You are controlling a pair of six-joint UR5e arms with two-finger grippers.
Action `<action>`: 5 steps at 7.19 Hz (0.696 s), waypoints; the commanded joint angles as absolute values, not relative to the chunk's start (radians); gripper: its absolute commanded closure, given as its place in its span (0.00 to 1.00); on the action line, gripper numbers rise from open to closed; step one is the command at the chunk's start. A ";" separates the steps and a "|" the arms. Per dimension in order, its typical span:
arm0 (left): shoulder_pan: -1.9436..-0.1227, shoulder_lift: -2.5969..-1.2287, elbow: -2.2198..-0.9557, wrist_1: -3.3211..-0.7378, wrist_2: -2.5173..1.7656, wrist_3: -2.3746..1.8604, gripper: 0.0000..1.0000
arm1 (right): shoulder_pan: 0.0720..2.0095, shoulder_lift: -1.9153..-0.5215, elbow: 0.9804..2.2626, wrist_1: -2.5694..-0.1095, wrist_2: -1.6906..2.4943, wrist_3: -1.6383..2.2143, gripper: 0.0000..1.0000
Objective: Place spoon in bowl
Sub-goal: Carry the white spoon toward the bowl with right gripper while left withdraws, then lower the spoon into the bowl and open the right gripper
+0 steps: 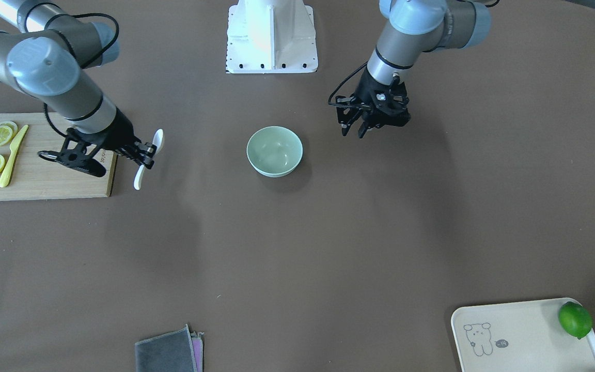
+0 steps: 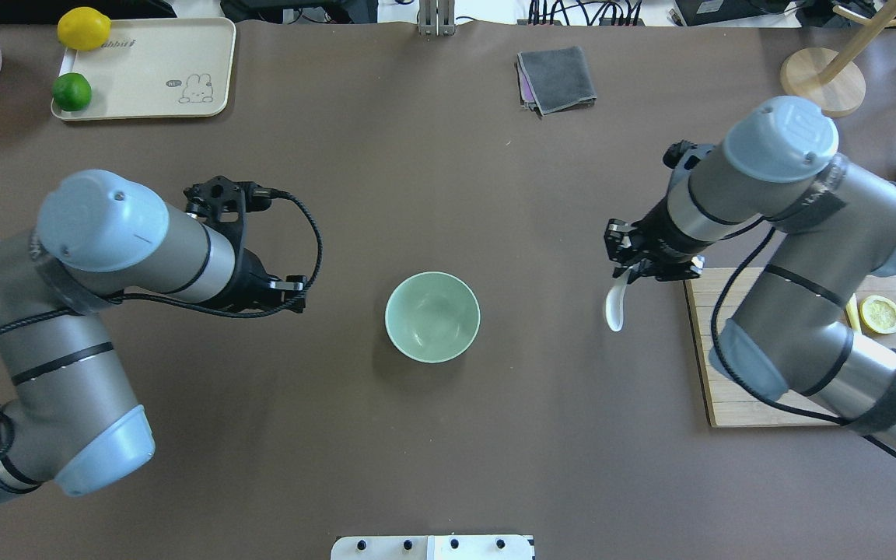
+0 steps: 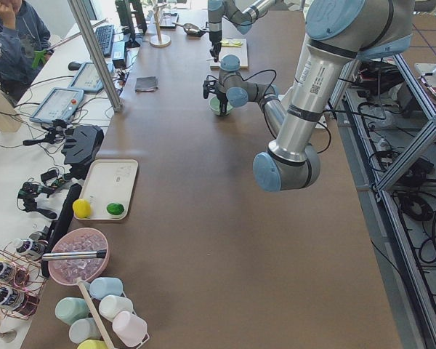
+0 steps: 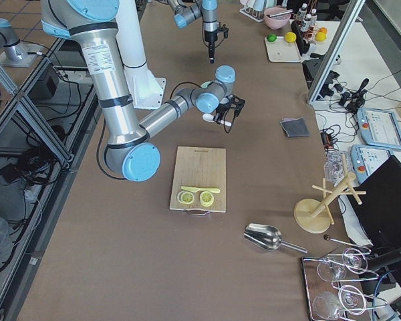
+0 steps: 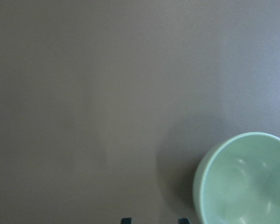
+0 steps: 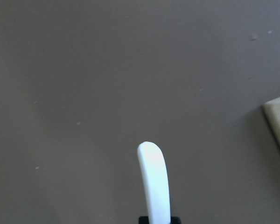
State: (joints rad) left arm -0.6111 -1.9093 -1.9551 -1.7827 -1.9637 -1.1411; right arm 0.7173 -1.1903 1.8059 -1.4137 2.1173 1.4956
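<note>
At mid-surface (image 1: 297, 248) sits the bowl (image 1: 275, 151), with open surface toward each claw. Just off the cutting board (image 1: 44, 181) edge, the right claw (image 1: 146, 154) is clenched on the spoon (image 1: 139, 178) at mid-length, lifted, well apart from the bowl. Beyond the bowl's other side, the left claw (image 1: 360, 126) hovers released, holding nothing.
</note>
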 commanded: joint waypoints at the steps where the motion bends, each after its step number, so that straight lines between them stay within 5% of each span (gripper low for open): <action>1: -0.737 -1.789 -1.979 -1.801 -2.066 -0.926 0.50 | 0.588 -0.987 1.767 -1.506 1.990 1.673 1.00; 3: -0.804 -1.753 -1.947 -1.827 -2.118 -0.836 0.50 | 0.546 -0.821 1.611 -1.516 1.928 1.755 1.00; 5: -0.805 -1.762 -1.936 -1.827 -2.121 -0.836 0.47 | 0.545 -0.818 1.568 -1.506 1.898 1.749 1.00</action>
